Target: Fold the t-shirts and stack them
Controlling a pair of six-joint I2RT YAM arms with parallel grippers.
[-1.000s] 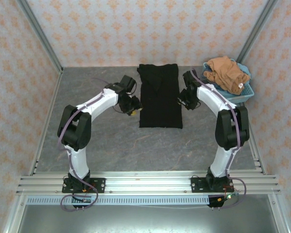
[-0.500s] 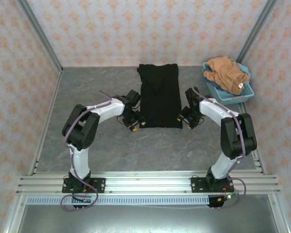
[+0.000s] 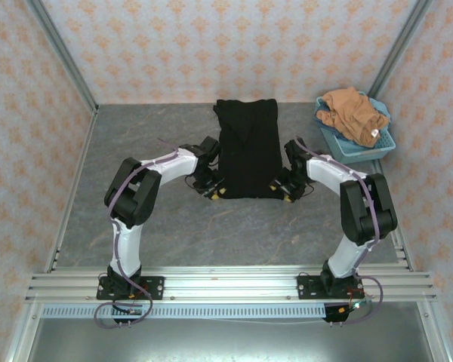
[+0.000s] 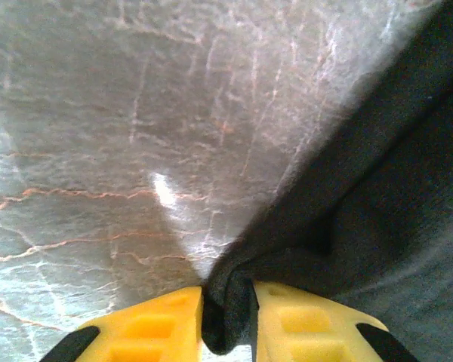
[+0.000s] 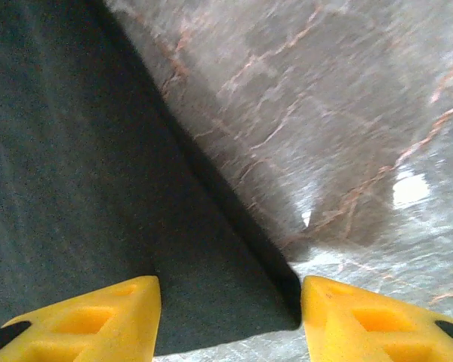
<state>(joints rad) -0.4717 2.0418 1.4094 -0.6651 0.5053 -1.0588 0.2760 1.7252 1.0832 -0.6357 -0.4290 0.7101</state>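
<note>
**Black t-shirt (image 3: 248, 151) with a gripper at each near corner**

Top view: the garment lies flat on the grey marbled table (image 3: 136, 219), folded into a long, narrow strip that runs from the far wall towards the arm bases. It sits at mid-table between the two arms. The left gripper (image 3: 212, 193) is at the strip's near left corner and the right gripper (image 3: 281, 191) at its near right corner, both low at the cloth. An orange-brown t-shirt (image 3: 351, 111) is heaped, crumpled, in a light-blue basket (image 3: 362, 149) at the far right corner of the table, well apart from the strip.

Left wrist view: the two yellow fingers (image 4: 158, 324) are drawn close together, with a fold of the dark cloth bunched up and pinched between them. The rest of the fabric spreads away to the right over the marbled surface.

Right wrist view: the yellow fingers (image 5: 90, 317) stand wide apart, one on either side of the corner. The cloth lies flat and smooth between them, its edge running diagonally, and the finger on the right sits over bare tabletop just beside that edge. Nothing is clamped here.
</note>
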